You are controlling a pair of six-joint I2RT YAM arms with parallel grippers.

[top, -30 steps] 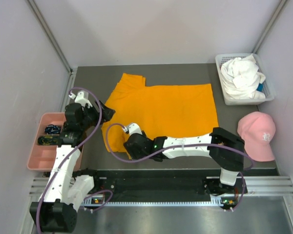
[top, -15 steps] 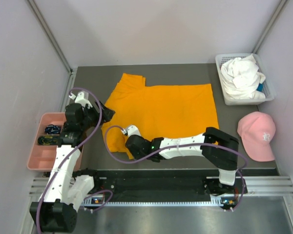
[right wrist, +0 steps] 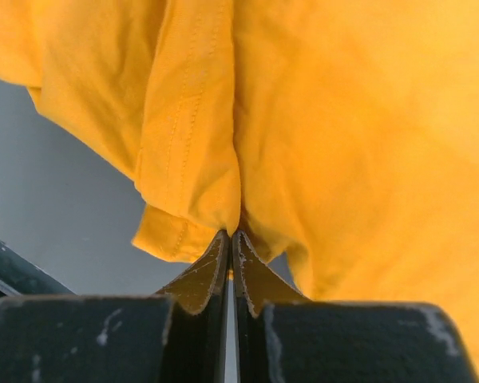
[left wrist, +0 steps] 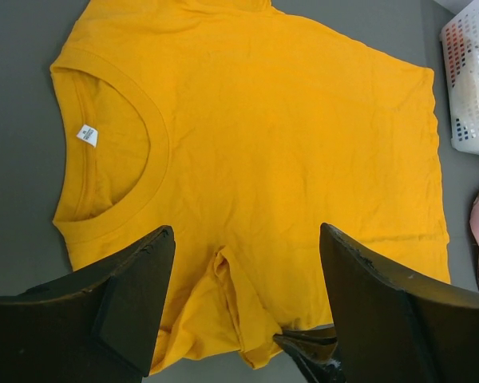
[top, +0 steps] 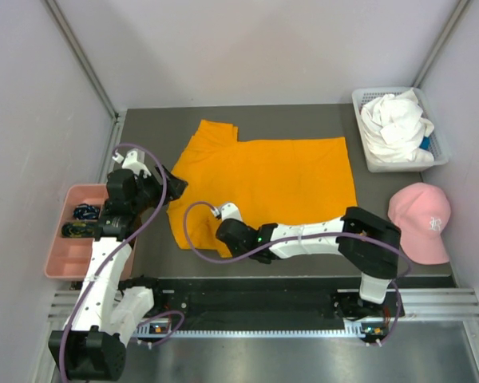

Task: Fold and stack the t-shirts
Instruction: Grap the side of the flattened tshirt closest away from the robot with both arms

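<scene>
The orange t-shirt (top: 275,171) lies spread flat on the dark table, collar to the left. My right gripper (top: 225,228) sits at its near-left sleeve and is shut on a bunched fold of the orange t-shirt (right wrist: 199,159); the pinch shows at the right gripper (right wrist: 231,233). Its fingertips (left wrist: 307,348) also show in the left wrist view at the sleeve's edge. My left gripper (top: 172,184) hovers over the collar side, and the left gripper (left wrist: 246,231) is open above the orange t-shirt (left wrist: 263,136), holding nothing. A white t-shirt (top: 395,124) lies crumpled in a basket.
The white basket (top: 399,165) stands at the far right corner. A pink cap (top: 421,219) lies on the table in front of it. A pink tray (top: 62,267) with small items sits off the table's left edge, beside the left arm.
My right gripper's jaws went from open to shut on the sleeve fold and shifted slightly right, gathering the fabric. The left arm stayed still.
</scene>
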